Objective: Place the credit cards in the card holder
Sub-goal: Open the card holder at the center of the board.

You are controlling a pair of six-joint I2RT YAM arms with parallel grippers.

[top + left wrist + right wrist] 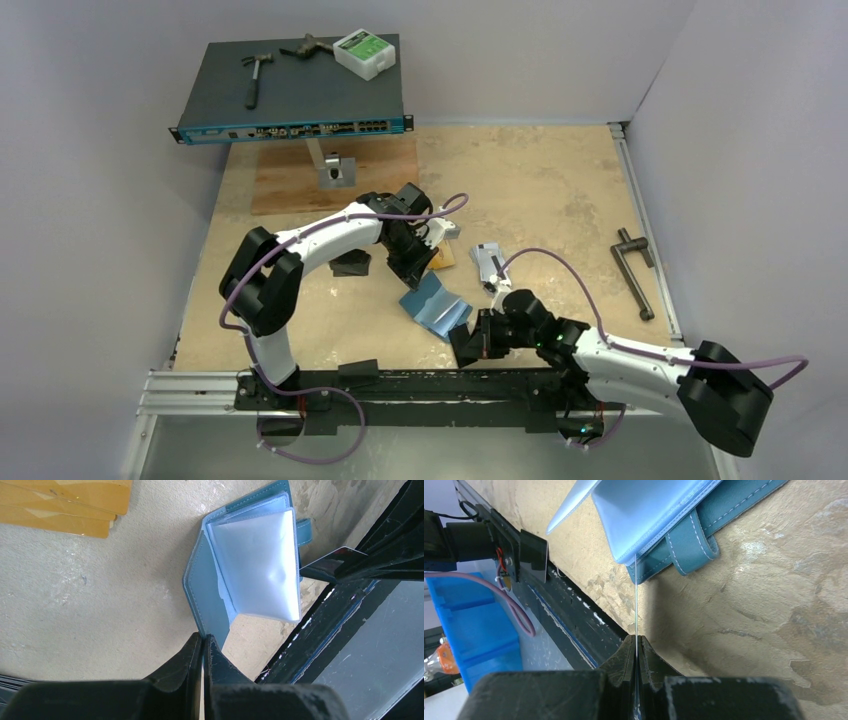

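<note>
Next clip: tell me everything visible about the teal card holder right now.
The card holder is teal leather-look with pale stitching, lying open on the table near its front edge. Clear glossy pockets fan up from the spine; a strap sticks out one side. The left gripper has its jaws shut on a cover corner. A card held edge-on by the right gripper meets the pocket stack's edge.

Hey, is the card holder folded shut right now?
No, in the left wrist view the card holder lies open on the table, its pale glossy pockets spread out and facing up.
</note>
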